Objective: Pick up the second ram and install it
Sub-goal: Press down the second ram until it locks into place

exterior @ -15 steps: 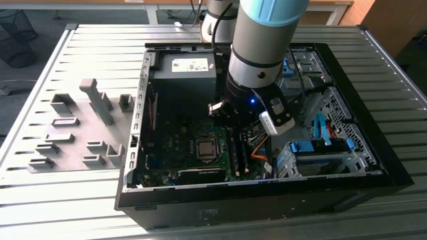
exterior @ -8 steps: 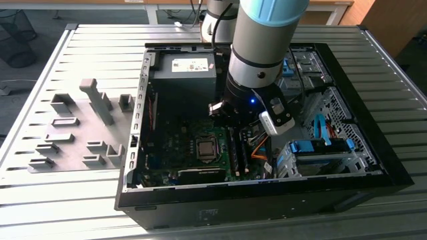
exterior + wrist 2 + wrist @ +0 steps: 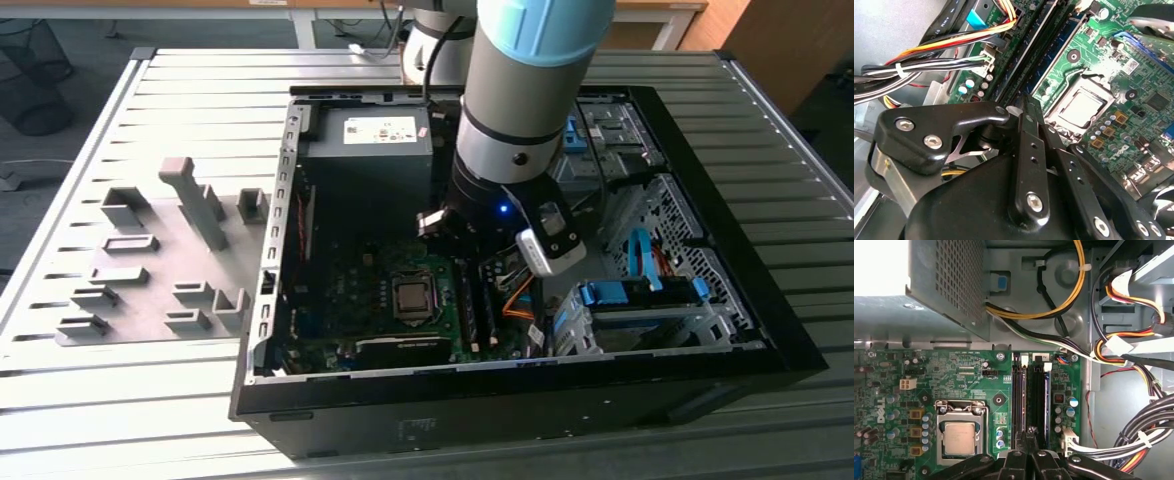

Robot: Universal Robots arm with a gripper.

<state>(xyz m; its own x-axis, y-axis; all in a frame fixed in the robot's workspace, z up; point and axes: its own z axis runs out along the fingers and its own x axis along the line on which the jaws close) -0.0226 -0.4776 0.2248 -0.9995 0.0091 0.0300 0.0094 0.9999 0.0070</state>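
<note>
My gripper (image 3: 1029, 434) is down inside the open computer case (image 3: 747, 330), over the motherboard (image 3: 954, 380). Its two thin black fingers (image 3: 1029, 145) are pressed together with nothing between them. The fingertips sit right over the long black memory slots (image 3: 1040, 400) beside the processor socket (image 3: 960, 432). A thin stick (image 3: 1019, 400), which looks like a ram seen edge-on, stands in the slot nearest the socket. From these angles I cannot tell whether it is the second ram or whether the fingertips touch it. In the exterior view the wrist covers most of the gripper (image 3: 461, 255).
Bundles of coloured cables (image 3: 1134, 440) run close beside the slots. The power supply box (image 3: 367, 150) fills the far end of the case, and blue drive brackets (image 3: 641, 292) sit at the exterior view's right. A grey fixture plate with blocks (image 3: 160, 270) lies on the slatted table at the exterior view's left.
</note>
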